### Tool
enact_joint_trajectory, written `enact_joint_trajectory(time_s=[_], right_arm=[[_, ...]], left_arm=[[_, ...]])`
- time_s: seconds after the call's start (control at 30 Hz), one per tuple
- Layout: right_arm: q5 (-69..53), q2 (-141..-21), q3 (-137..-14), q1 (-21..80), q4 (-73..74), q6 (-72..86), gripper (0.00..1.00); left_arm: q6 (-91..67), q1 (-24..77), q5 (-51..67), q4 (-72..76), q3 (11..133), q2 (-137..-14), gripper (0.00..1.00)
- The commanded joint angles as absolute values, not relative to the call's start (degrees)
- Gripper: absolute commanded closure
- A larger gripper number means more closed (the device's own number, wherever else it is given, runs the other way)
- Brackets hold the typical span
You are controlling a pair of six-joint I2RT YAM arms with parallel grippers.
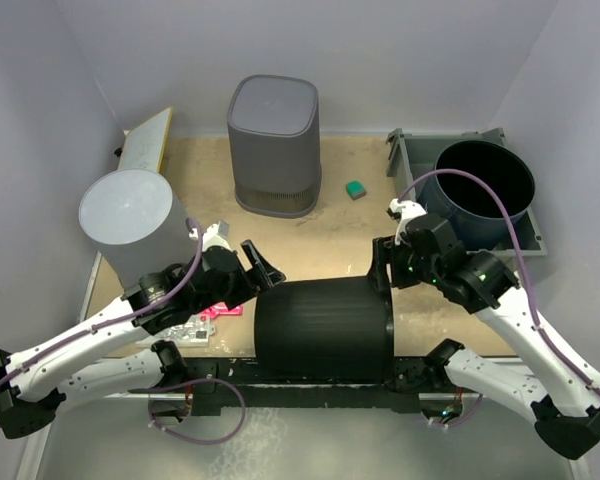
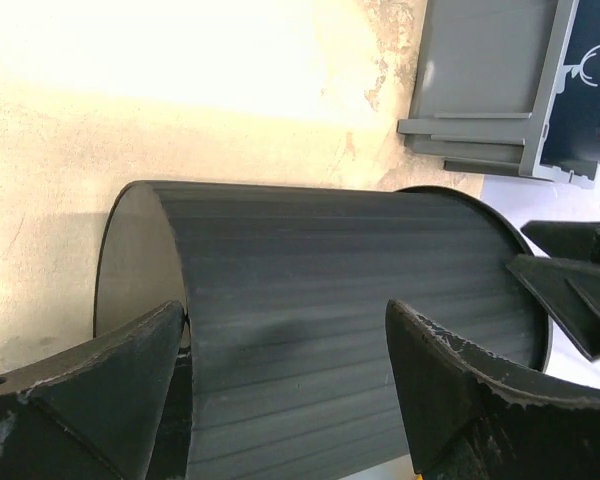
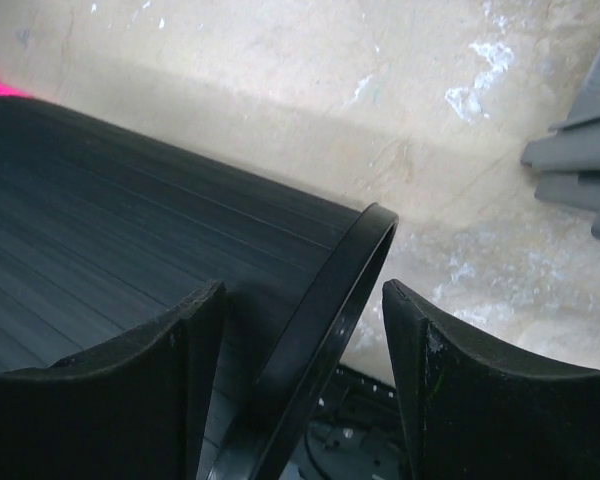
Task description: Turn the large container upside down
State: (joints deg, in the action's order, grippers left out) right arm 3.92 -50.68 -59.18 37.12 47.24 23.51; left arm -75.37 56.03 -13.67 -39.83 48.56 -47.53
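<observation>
The large black ribbed container (image 1: 325, 325) lies on its side at the table's near edge, base to the left, open rim to the right. My left gripper (image 1: 258, 266) is open at the base end; in the left wrist view (image 2: 285, 310) its fingers stand apart over the container's side wall (image 2: 330, 250), the left finger by the base edge. My right gripper (image 1: 380, 268) is open at the rim end; in the right wrist view (image 3: 302, 288) its fingers straddle the rim (image 3: 360, 250), one over the ribbed wall (image 3: 100, 190), one beyond the rim. Neither is clamped.
A grey cylinder (image 1: 130, 225) stands at left behind my left arm. A grey rounded bin (image 1: 273, 145) stands at the back. A dark bucket (image 1: 483, 190) sits in a grey tray (image 1: 410, 160) at right. A small green block (image 1: 355, 189) and pink pieces (image 1: 220, 310) lie on the table.
</observation>
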Motion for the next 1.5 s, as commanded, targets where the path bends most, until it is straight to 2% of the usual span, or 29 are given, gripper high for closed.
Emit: enact_joint_trajectory(time_s=[0.0, 0.27, 0.43, 0.6, 0.73, 0.97, 1.2, 1.47], right_arm=[[1.5, -49.8, -63.9, 37.4, 56.1, 24.4, 0.34], [-2.3, -48.1, -63.0, 37.4, 62.3, 25.8, 0.32], [-5.0, -47.5, -65.6, 37.4, 65.4, 28.6, 0.21], [-11.3, -46.7, -67.1, 37.4, 65.8, 32.0, 0.23], [-14.5, -46.0, -67.2, 37.4, 66.6, 33.7, 0.36], [-17.3, -45.1, -65.0, 37.4, 62.3, 36.1, 0.73], [-16.2, -42.8, -56.0, 37.4, 50.4, 39.8, 0.82], [-14.4, -44.7, -47.2, 37.3, 29.5, 44.7, 0.84]], left_arm=[[-73.6, 56.2, -13.1, -35.8, 51.2, -48.5, 0.21], [-72.3, 56.2, -12.8, -36.1, 51.9, -50.4, 0.21], [-71.7, 56.2, -12.7, -36.4, 52.0, -50.9, 0.21], [-71.3, 56.2, -11.9, -36.2, 51.9, -51.6, 0.21], [-70.8, 56.2, -11.4, -35.9, 51.9, -51.9, 0.21], [-69.7, 56.2, -10.7, -34.9, 52.7, -52.4, 0.21], [-69.3, 54.7, -12.2, -30.9, 58.3, -52.1, 0.21], [-62.5, 46.5, -5.7, -29.9, 67.1, -58.6, 0.22]])
